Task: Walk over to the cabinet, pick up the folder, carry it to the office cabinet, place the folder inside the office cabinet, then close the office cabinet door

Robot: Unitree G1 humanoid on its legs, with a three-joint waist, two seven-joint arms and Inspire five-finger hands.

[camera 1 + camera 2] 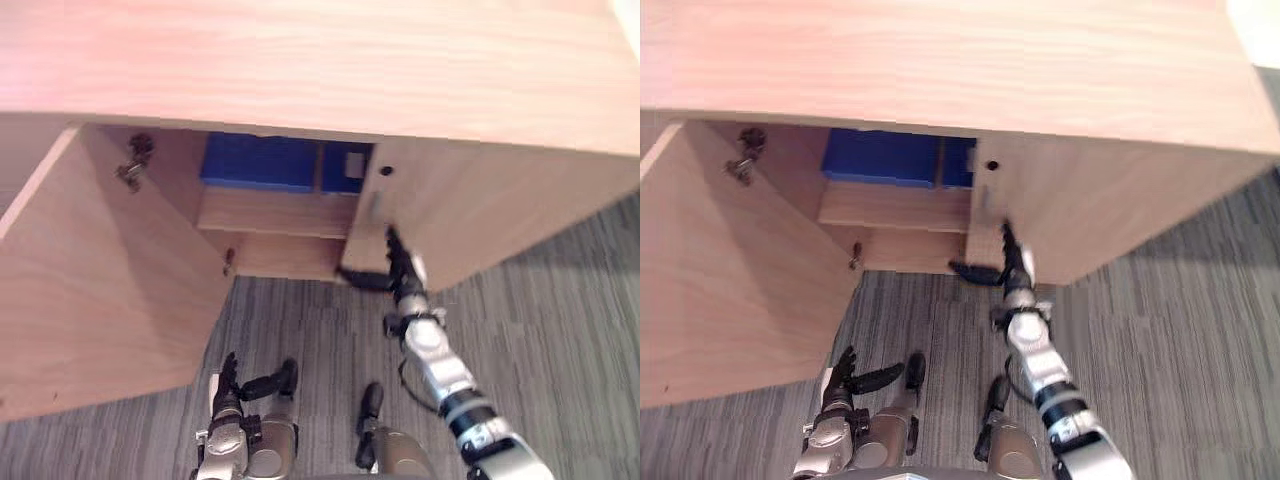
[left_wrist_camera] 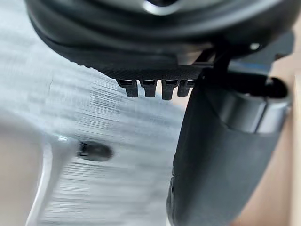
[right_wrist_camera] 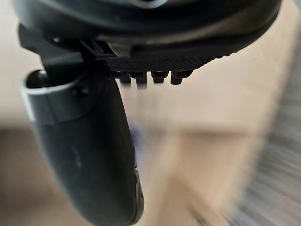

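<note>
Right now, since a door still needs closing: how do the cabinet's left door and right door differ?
The left door is swung wide open, its inner face showing; the right door lies across the front, closed or nearly. The right hand reaches the right door's free edge; the left hand hangs low, away from the left door. Both are light wood.

The folder (image 1: pixel 258 162) lies on the shelf (image 1: pixel 270 212) inside the office cabinet (image 1: pixel 320 60), with perhaps a second binder (image 1: pixel 346 166) just right of it; the left door (image 1: pixel 100 290) stands swung out leftward; the right hand (image 1: pixel 397 266) is at the right door's (image 1: pixel 490 215) inner edge; the left hand (image 1: pixel 236 386) hangs low before the opening.
</note>
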